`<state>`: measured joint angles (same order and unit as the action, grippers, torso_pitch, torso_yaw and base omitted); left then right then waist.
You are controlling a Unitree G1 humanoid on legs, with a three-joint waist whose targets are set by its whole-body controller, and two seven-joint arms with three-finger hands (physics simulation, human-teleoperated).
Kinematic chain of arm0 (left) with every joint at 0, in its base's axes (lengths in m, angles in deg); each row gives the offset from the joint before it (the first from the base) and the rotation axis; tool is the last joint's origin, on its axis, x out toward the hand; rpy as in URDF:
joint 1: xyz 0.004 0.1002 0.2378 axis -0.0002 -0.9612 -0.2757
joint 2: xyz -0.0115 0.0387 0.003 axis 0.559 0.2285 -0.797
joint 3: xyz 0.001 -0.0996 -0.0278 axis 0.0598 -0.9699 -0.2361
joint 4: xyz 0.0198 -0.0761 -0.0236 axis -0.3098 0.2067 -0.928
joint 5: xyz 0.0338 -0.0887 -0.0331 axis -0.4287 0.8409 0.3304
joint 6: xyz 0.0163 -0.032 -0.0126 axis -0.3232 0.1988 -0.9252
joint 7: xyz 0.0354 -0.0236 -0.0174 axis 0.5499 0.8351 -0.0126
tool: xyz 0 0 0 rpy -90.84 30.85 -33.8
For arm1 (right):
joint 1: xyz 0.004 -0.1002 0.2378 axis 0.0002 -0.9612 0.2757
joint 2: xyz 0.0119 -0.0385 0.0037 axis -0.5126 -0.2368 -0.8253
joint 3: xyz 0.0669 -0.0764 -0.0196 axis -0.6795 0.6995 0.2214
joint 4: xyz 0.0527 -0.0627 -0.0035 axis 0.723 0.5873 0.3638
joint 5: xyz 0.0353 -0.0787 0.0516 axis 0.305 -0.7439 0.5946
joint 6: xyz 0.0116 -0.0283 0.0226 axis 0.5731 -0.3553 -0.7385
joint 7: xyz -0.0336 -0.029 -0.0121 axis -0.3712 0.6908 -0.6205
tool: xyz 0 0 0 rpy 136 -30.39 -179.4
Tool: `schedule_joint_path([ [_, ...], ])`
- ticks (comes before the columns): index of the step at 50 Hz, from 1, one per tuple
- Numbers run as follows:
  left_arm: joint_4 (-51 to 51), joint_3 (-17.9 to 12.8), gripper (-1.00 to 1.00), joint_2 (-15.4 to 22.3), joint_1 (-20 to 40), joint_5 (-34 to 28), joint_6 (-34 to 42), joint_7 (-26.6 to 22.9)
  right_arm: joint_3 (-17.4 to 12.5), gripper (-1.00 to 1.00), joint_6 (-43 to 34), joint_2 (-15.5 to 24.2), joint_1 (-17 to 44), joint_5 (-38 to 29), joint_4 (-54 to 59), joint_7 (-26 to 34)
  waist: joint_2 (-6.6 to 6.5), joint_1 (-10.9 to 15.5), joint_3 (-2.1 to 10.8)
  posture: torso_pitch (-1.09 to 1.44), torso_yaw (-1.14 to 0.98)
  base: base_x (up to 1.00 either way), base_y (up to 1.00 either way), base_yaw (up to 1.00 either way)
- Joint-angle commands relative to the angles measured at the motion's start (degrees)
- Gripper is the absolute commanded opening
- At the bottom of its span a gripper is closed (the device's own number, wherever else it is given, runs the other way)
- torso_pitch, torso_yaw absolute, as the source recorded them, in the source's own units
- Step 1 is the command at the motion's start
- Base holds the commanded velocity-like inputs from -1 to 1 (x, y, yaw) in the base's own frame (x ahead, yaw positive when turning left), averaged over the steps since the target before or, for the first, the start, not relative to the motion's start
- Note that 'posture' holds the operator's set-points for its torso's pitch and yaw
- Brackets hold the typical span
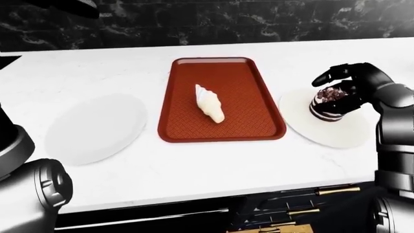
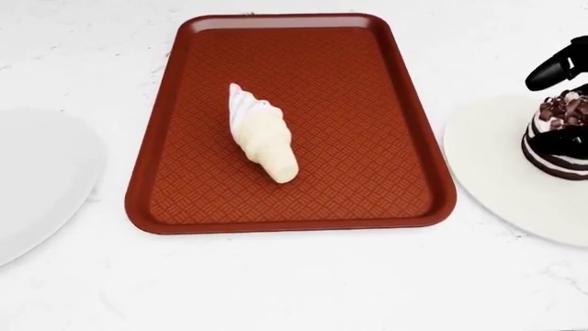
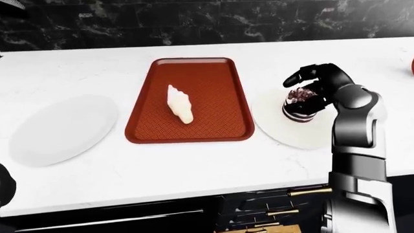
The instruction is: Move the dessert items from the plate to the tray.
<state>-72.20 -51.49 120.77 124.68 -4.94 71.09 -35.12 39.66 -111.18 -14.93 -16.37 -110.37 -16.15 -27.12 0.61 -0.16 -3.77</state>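
One right robot hand (image 3: 309,88) cupped the chocolate cake (image 3: 299,105) on its plate (image 3: 278,133), fingers spread, not clenched. Left of it lay the tray (image 3: 220,92) on the white desk (image 3: 194,165).

The head view looks steeply down and close on the red tray (image 2: 404,138), cutting off the plates at either side. The left-eye and right-eye views sit farther back and face the dark far wall (image 1: 258,19), taking in the whole white counter (image 3: 194,160). All three share the tray.
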Motion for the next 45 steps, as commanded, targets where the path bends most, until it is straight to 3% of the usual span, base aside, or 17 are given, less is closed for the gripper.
schedule_joint_path([
  [1,-0.95,-0.60,1.00,0.71,1.78,0.06,-1.18,0.63,-0.91,-0.31,1.79,1.60,3.38,0.14,-3.24,-0.05,0.32,0.09,1.91,0.00,0.00,0.00,0.00,0.00],
  [16,-0.43,-0.28,1.00,0.81,2.15,0.12,-1.50,1.01,0.15,-0.42,-0.63,1.93,8.79,-1.34,-5.01,3.23,-0.28,-0.02,1.49,0.00,0.00,0.00,0.00,0.00],
  [22,-1.20,0.07,1.00,0.57,2.94,-0.46,-0.11,0.85,2.16,-0.46,-0.66,0.48,12.94,-2.09,-3.72,4.43,-0.28,-0.18,1.43,0.00,0.00,0.00,0.00,0.00],
  [31,-1.95,-0.98,1.00,1.15,0.93,0.46,-0.78,0.88,7.83,-0.46,4.79,-6.62,27.61,-3.67,9.47,4.82,-1.29,-0.73,1.45,0.00,0.00,0.00,0.00,0.00],
  [35,-2.44,-0.97,1.00,1.32,0.84,0.58,-0.38,0.88,8.97,-0.46,8.58,-10.11,33.29,-3.96,17.70,3.31,-1.66,-0.90,1.42,0.00,0.00,0.00,0.00,0.00],
  [45,-2.76,-1.29,1.00,2.22,0.47,1.03,-0.19,0.78,10.56,-0.45,16.08,-16.56,39.62,-3.18,30.80,0.34,-2.12,-0.86,1.60,0.00,0.00,0.00,0.00,0.00],
])
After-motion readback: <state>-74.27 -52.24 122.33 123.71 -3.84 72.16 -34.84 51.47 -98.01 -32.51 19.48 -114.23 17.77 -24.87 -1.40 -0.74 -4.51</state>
